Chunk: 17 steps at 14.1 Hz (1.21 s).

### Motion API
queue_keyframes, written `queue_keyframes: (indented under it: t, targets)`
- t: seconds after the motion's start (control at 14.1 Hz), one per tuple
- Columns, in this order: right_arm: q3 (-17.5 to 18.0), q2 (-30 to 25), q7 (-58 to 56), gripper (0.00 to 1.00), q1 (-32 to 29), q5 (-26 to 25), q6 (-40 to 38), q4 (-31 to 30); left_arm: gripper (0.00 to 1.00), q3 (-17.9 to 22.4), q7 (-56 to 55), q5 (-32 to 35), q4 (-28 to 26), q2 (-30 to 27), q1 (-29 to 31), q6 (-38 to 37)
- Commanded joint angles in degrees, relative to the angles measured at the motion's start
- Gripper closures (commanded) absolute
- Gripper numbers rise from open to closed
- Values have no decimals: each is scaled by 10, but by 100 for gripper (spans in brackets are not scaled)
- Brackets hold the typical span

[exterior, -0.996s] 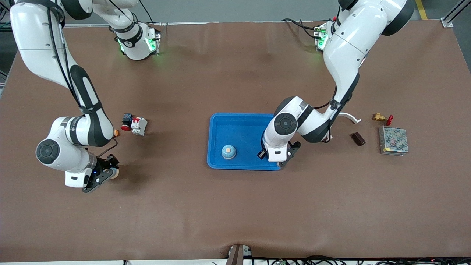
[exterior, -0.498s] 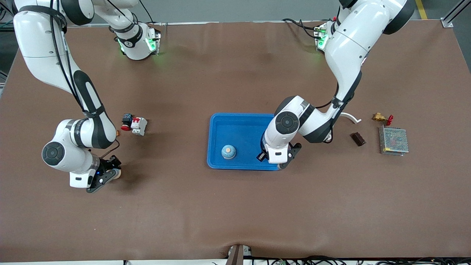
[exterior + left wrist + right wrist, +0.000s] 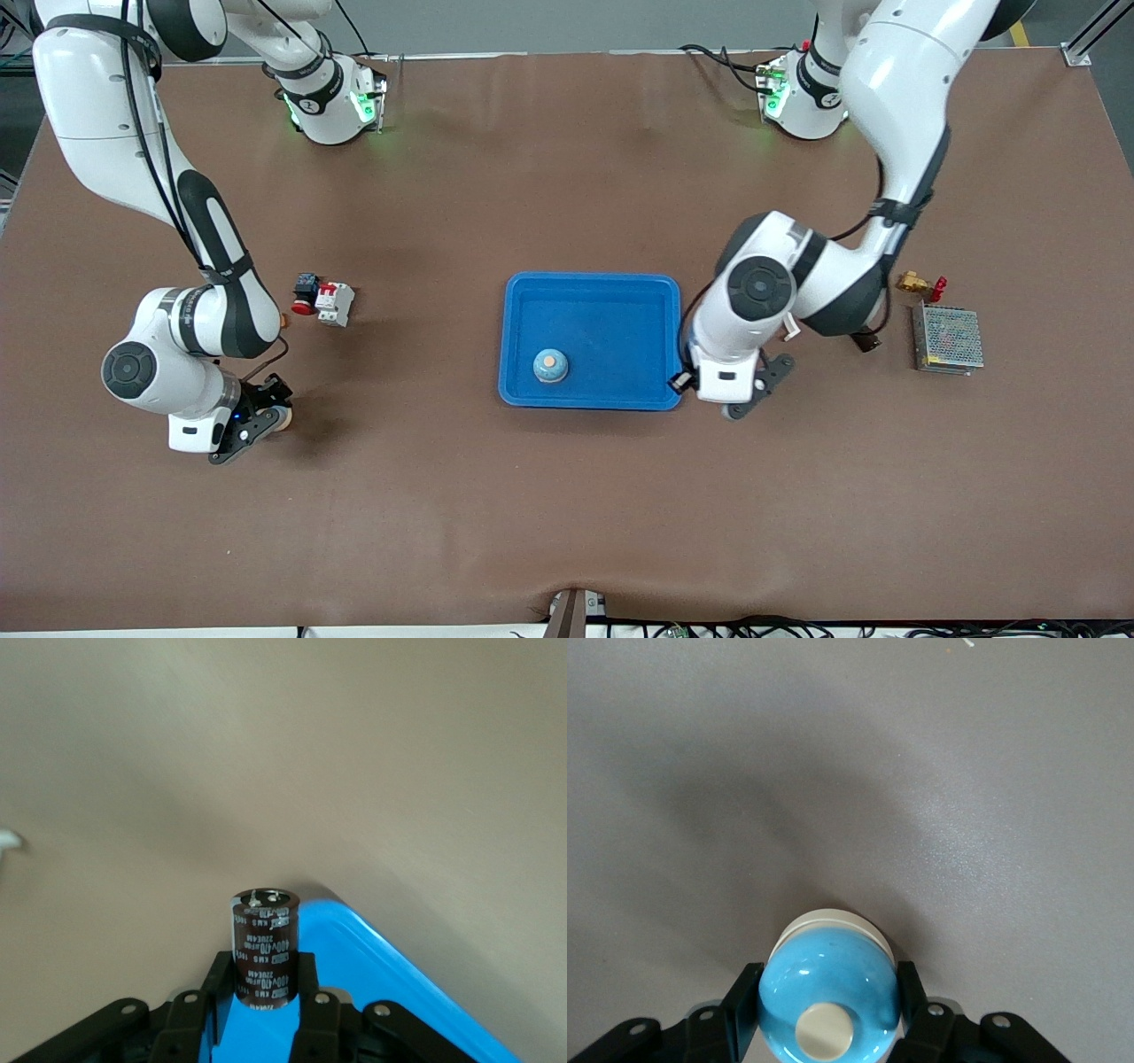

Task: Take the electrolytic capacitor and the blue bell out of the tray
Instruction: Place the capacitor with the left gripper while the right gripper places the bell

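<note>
In the left wrist view a dark brown capacitor (image 3: 264, 943) stands upright in my left gripper (image 3: 264, 973), which is shut on it. That gripper (image 3: 742, 399) hangs over the table just off the blue tray (image 3: 611, 323) at the left arm's end, and the tray's corner (image 3: 381, 970) shows below the capacitor. A blue bell (image 3: 828, 988) with a cream button is clamped in my shut right gripper (image 3: 828, 981), low over the table at the right arm's end (image 3: 257, 424). Another blue bell (image 3: 550, 365) sits in the tray.
A red and white breaker (image 3: 335, 303) and a black and red button (image 3: 305, 292) lie beside the right arm. At the left arm's end are a mesh power supply (image 3: 948, 338), a brass valve (image 3: 920, 284) and a dark block (image 3: 866, 341) partly under the arm.
My left arm has carried the capacitor from over the tray's inner edge out past its rim, toward the left arm's end. The right gripper with its bell has barely shifted.
</note>
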Motion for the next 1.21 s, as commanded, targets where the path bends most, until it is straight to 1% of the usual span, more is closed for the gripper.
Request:
queue_keyframes:
  t: [0.0, 0.07, 0.14, 0.28, 0.43, 0.57, 0.64, 0.78, 0.92, 1.14]
  targets:
    - [12, 3, -11, 41, -14, 3, 3, 4, 100, -5, 99, 5, -25, -26, 43, -48]
    - [12, 3, -11, 41, -14, 4, 3, 4, 100, -5, 138, 6, -37, -34, 61, -56]
    - [12, 3, -10, 37, -14, 4, 3, 4, 100, -5, 177, 7, -55, -40, 83, -57]
    - [12, 3, -9, 0, -14, 5, 2, 6, 100, -5, 237, 9, -78, -46, 115, -57]
    - [12, 2, -6, 0, -13, 5, -5, 12, 100, -4, 277, 18, -103, -51, 142, -56]
    - [13, 1, -4, 0, -13, 15, -14, 23, 100, -5, 295, 53, -130, -57, 162, -52]
    - [13, -1, -3, 0, -12, 34, -32, 32, 100, -5, 304, 63, -144, -59, 173, -48]
    - [12, -2, 0, 0, -11, 63, -102, 80, 100, -5, 342, 67, -180, -66, 201, -14]
    - [12, -2, 19, 0, -9, 65, -151, 118, 100, -5, 360, 67, -217, -67, 223, 28]
    - [12, -5, 78, 0, -1, 65, -192, 148, 100, -5, 360, 88, -267, -75, 223, 74]
